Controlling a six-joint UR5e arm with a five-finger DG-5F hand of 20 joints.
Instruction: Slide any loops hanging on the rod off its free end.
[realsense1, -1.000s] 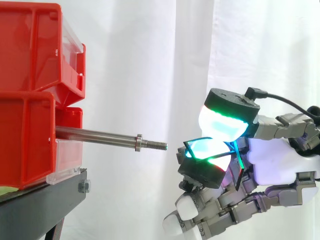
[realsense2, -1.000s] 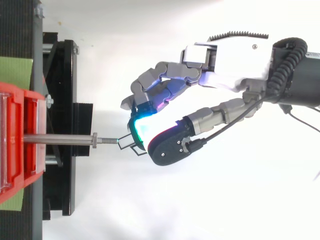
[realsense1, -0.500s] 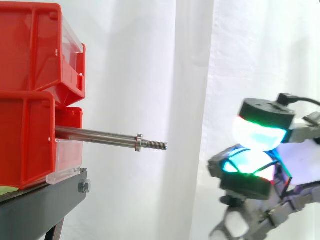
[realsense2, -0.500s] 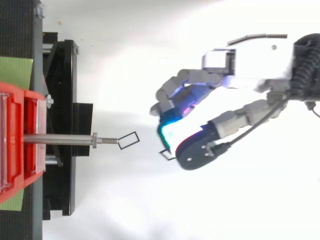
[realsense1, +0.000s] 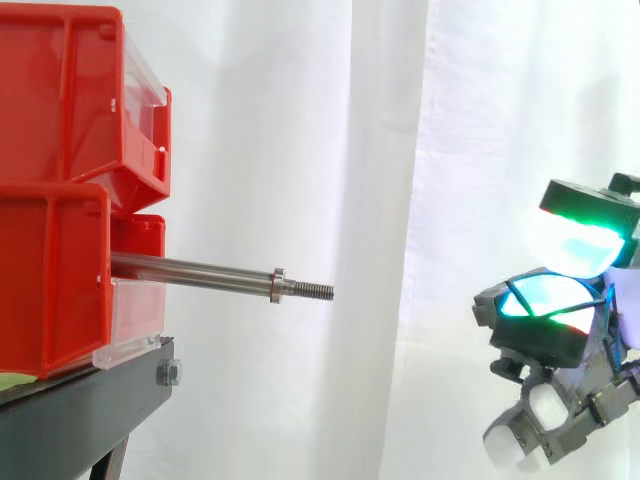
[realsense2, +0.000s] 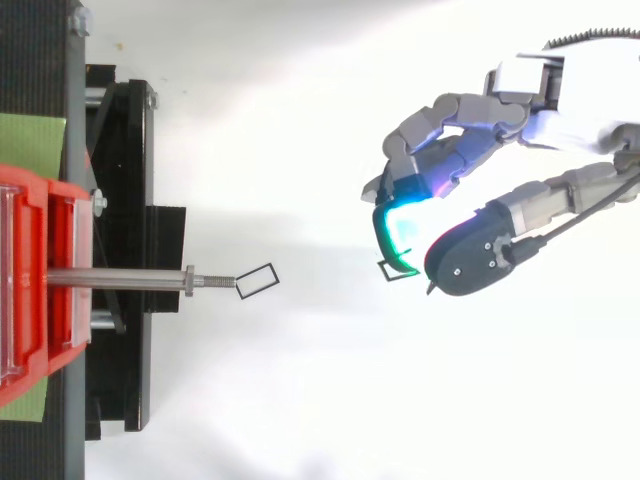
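The hand (realsense2: 450, 112) hangs well to the right of the rod (realsense1: 190, 270). Its fingers are curled, and the thumb and a green-glowing fingertip (realsense2: 395, 225) pinch a small black rectangular loop (realsense2: 398, 270). The rod juts out level from the red bins (realsense1: 60, 200) on the black stand (realsense1: 80, 425). From above, a second black loop (realsense2: 257, 280) shows just past the rod's threaded tip, off the rod.

Bins (realsense1: 55, 270): red, clear fronts. Rod (realsense1: 195, 270): silver. Stand (realsense1: 80, 415): black. Curtain (realsense1: 330, 150): plain white. Mat (realsense2: 30, 140): green. Hand (realsense2: 470, 120): grey and white; pads (realsense1: 545, 300) glowing cyan, green, red. Loop by rod (realsense2: 257, 280), loop at pads (realsense2: 394, 271): thin black.
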